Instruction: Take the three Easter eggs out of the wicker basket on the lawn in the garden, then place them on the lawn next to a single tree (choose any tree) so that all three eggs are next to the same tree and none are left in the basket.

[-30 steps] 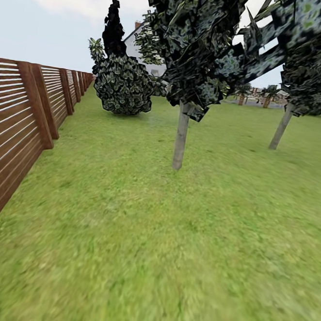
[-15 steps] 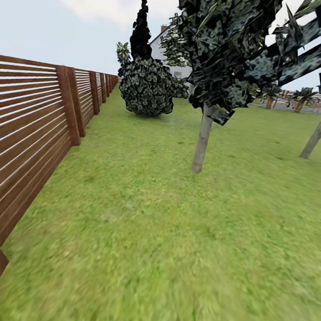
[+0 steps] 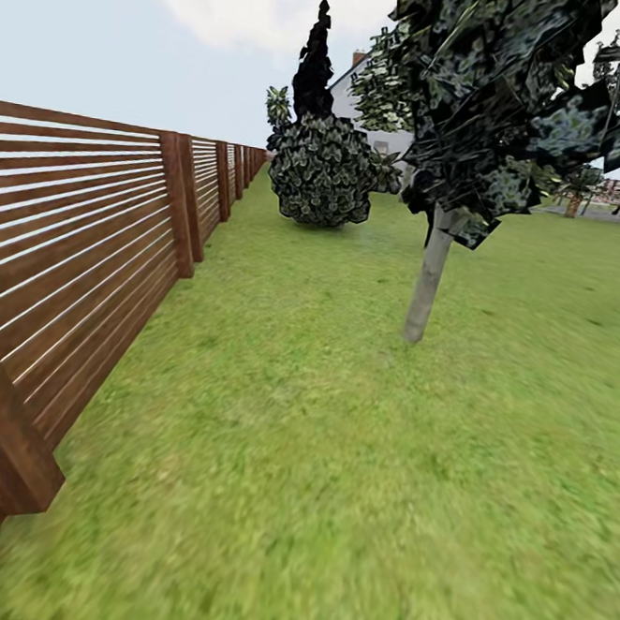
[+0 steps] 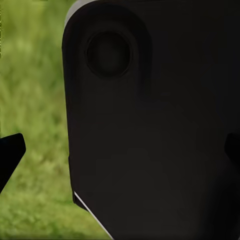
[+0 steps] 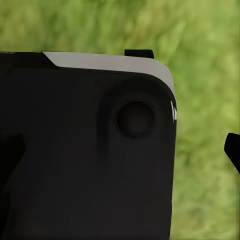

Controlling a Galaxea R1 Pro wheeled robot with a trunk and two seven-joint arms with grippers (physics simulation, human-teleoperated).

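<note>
No text, label, brand, number or sign can be read anywhere in these views. The brown slatted fence [image 3: 79,262] at nine o'clock carries plain boards, the white house [image 3: 370,108] at twelve o'clock bears no lettering, and the dark robot body [image 4: 155,125] by the wrist cameras is unmarked.

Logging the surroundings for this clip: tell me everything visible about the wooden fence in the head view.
The fence is brown wood, built of thin horizontal slats with pale gaps between them, held by thick square posts at regular spacing. It stands upright along the left side of the head view, running from the near foreground away toward the round dark bush and the white house, shrinking with distance. Its foot meets the lawn directly. Nothing leans on it or touches it.
</note>
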